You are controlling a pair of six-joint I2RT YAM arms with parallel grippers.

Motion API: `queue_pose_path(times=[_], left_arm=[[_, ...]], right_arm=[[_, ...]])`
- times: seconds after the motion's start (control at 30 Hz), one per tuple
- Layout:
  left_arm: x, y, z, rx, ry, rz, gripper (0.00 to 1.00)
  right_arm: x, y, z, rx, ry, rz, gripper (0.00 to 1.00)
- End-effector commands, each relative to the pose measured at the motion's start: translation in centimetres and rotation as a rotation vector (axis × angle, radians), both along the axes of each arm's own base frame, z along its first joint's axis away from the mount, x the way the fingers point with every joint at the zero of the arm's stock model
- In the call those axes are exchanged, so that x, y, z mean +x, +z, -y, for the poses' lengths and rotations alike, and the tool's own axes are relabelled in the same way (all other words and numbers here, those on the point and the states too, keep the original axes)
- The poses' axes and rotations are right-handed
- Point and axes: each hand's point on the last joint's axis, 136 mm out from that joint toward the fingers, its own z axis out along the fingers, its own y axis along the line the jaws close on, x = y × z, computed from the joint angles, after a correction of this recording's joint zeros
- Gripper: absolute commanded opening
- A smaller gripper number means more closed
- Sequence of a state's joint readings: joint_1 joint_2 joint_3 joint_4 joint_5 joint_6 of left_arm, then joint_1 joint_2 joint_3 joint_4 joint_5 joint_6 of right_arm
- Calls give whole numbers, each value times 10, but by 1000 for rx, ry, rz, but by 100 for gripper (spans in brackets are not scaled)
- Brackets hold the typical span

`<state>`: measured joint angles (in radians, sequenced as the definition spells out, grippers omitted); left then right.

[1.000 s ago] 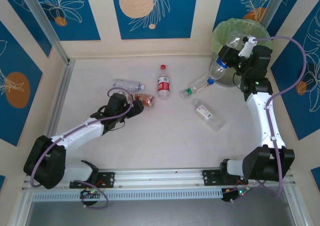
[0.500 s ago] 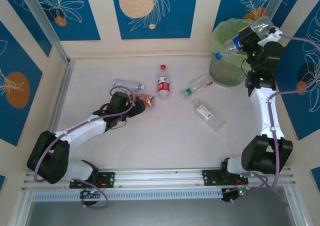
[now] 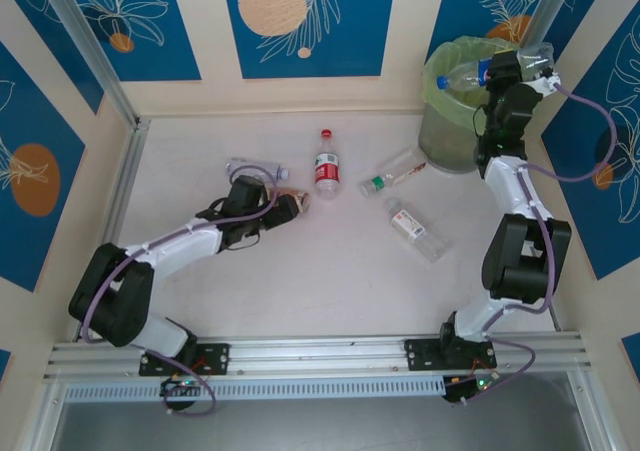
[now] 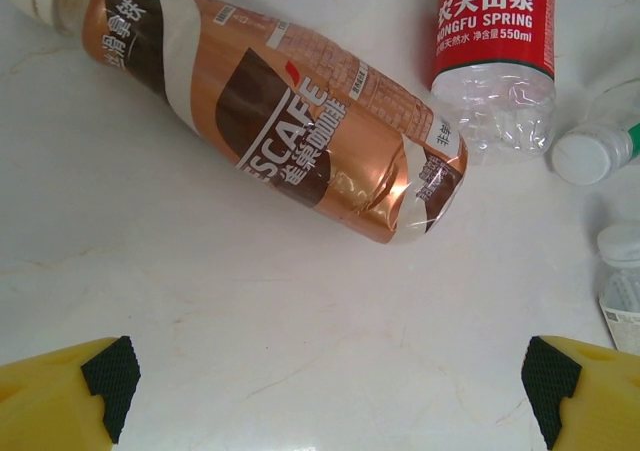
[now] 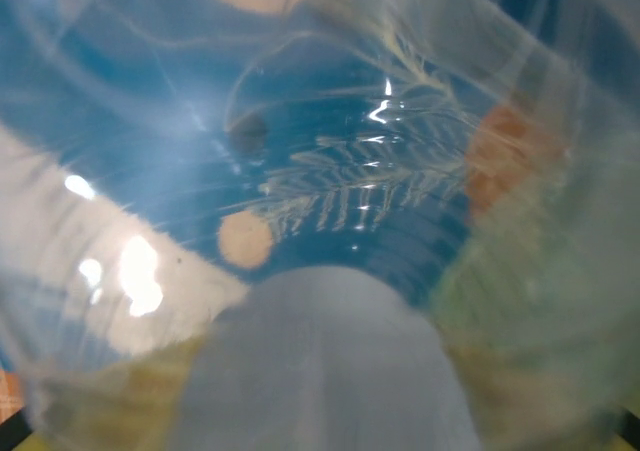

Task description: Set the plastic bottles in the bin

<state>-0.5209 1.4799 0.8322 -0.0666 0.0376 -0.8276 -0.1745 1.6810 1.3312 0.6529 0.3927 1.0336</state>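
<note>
My right gripper (image 3: 503, 71) is shut on a clear plastic bottle (image 3: 460, 74) with a blue label, held level across the top of the bin (image 3: 445, 141), a round grey-green bin with a light-green liner. In the right wrist view that bottle (image 5: 320, 221) is a close blur. My left gripper (image 4: 330, 381) is open and low over the table, just short of a brown-labelled bottle (image 4: 300, 121) lying on its side. From above, the left gripper (image 3: 283, 207) sits right beside that brown bottle (image 3: 298, 202).
More bottles lie on the table: a red-labelled one (image 3: 327, 168), a green-capped one (image 3: 392, 176), a clear one (image 3: 415, 231) and another clear one (image 3: 248, 168) behind my left gripper. The red-labelled bottle (image 4: 495, 51) lies just right of the brown one. Walls close in the table at the back and sides.
My right arm has shifted the bottle sideways over the top of the bin. The left gripper has crept closer to the brown bottle and stays open.
</note>
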Motion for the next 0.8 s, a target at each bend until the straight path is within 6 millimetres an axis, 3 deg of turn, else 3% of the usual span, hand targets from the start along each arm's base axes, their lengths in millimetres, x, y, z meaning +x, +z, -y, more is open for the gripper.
queue_pose_path(times=[0.0, 0.2, 0.43, 0.63, 0.77], left_arm=[[8, 3, 9, -18, -27, -5, 100], [10, -5, 18, -36, -38, -29, 100], [11, -5, 19, -26, -48, -32, 100], [11, -7, 19, -21, -49, -36, 100], [9, -8, 19, -20, -52, -40, 100]], right_arm=[[-6, 40, 14, -17, -136, 173, 44], [14, 45, 8, -50, -167, 189, 49], [28, 60, -16, -277, -247, 153, 55], [30, 57, -33, -382, -299, 117, 57], [26, 48, -28, -362, -340, 122, 58]])
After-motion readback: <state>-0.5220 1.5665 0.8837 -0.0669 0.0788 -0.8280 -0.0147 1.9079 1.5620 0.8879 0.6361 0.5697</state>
